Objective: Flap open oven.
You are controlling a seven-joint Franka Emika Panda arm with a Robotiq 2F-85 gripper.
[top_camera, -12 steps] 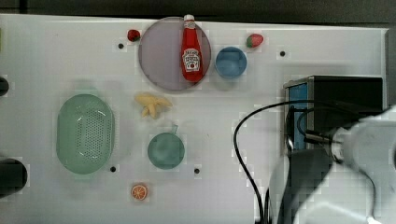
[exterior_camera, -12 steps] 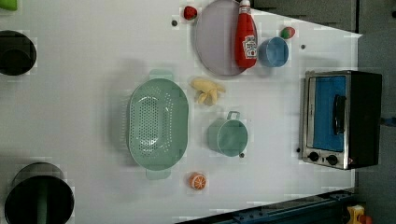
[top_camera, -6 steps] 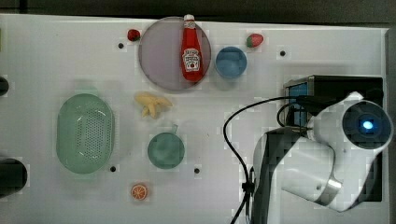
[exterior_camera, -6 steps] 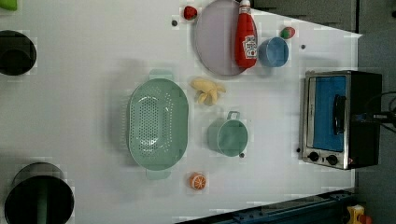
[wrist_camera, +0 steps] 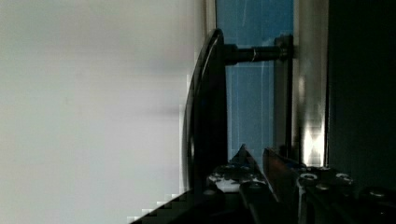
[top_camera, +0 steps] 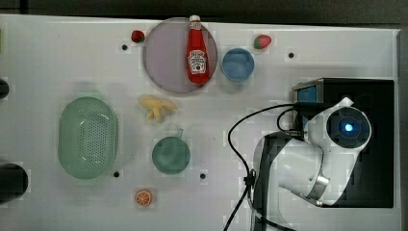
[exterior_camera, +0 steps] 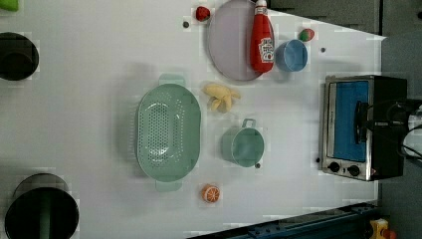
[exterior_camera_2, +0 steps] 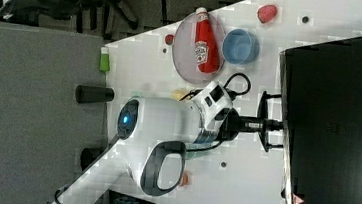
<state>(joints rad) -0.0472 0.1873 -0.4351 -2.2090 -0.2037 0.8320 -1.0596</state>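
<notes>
The oven point(exterior_camera: 348, 124) stands at the left view's right edge, its blue glass door closed against the silver frame. In the top view the white arm point(top_camera: 337, 139) hangs over the oven's black top point(top_camera: 380, 96). Seen from the right view, my gripper point(exterior_camera_2: 270, 124) reaches the front of the oven point(exterior_camera_2: 338, 122) and crosses the dark bar handle point(exterior_camera_2: 265, 105) near its middle. The wrist view has that handle point(wrist_camera: 205, 102) close up, standing off the glass point(wrist_camera: 252, 107), with my gripper point(wrist_camera: 233, 172) nearly shut in the gap between them.
On the white table lie a green colander point(top_camera: 87, 137), a teal cup point(top_camera: 171, 155), a banana point(top_camera: 156, 108), an orange slice point(top_camera: 143, 197), a grey plate point(top_camera: 166, 57) carrying a ketchup bottle point(top_camera: 197, 50), a blue bowl point(top_camera: 237, 64) and two strawberries. A black cable point(top_camera: 240, 144) loops beside the arm.
The arm has come down over the oven top, bringing the gripper up to the door handle. The door has stayed closed.
</notes>
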